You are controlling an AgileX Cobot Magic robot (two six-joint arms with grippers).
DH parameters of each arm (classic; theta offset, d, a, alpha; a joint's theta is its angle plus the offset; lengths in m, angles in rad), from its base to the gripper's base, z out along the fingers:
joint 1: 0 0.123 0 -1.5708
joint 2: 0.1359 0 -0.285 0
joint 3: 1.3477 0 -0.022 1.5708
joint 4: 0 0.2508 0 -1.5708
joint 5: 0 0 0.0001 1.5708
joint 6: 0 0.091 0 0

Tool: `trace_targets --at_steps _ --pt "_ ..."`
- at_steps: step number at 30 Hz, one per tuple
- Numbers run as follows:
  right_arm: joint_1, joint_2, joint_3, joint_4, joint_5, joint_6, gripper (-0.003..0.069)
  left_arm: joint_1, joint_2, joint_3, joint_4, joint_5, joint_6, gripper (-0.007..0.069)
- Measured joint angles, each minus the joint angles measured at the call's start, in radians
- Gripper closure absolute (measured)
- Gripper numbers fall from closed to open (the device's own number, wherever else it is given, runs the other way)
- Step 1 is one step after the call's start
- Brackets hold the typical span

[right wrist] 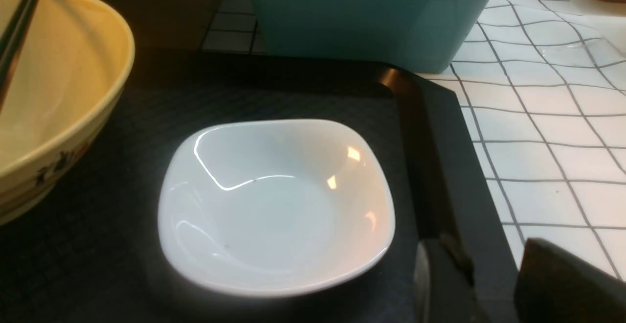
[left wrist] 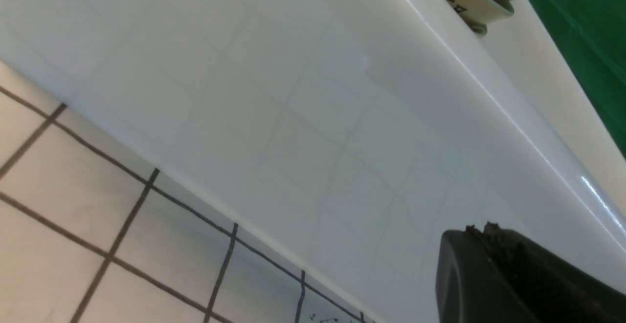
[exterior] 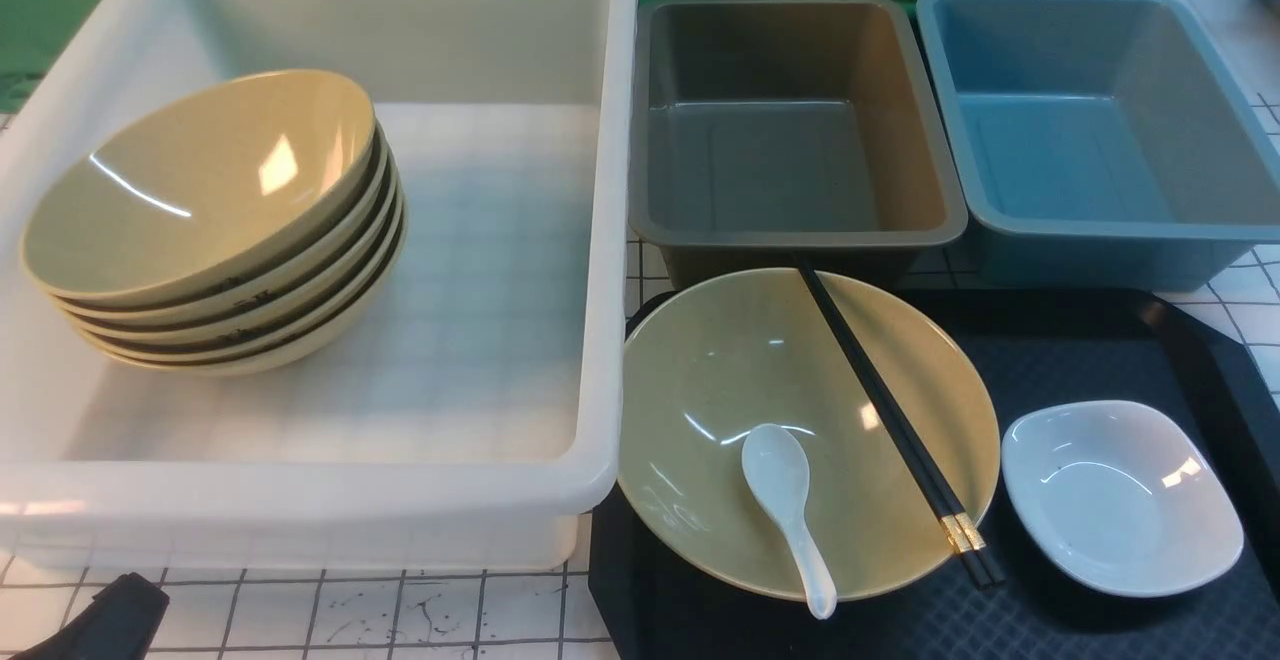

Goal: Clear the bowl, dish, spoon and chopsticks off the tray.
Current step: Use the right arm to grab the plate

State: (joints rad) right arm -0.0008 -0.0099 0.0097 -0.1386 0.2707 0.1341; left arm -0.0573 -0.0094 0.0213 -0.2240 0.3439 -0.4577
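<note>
Just beside the right fingers [right wrist: 442,279], parted partway and holding nothing, sits the dish [right wrist: 276,205] on the tray [right wrist: 440,132]; beyond it the bowl [exterior: 700,370] carries the spoon [exterior: 790,510] and chopsticks [exterior: 885,415]. Meanwhile the left fingers [left wrist: 489,259], pressed shut and empty, face the white tub [left wrist: 293,117], a stack of 5 bowls [exterior: 215,220] inside.

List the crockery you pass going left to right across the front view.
From the left: stack of yellow bowls in the white tub → bowl on the tray → dish. The spoon and chopsticks lie within that bowl's span, so they are left out.
</note>
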Motion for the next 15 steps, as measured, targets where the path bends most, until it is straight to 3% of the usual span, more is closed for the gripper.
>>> trace_targets --at_steps 9,11,15 --pt "0.000 0.000 0.000 0.000 0.000 0.000 0.0424 0.000 0.000 0.004 -0.025 -0.027 -0.006 0.0626" --pt "0.000 0.000 0.000 0.000 0.000 0.000 0.0424 0.000 0.000 0.007 -0.099 -0.077 -0.043 0.0626" --pt "0.000 0.000 0.000 0.000 0.000 0.000 0.0424 0.000 0.000 0.007 -0.369 -0.188 -0.136 0.0626"
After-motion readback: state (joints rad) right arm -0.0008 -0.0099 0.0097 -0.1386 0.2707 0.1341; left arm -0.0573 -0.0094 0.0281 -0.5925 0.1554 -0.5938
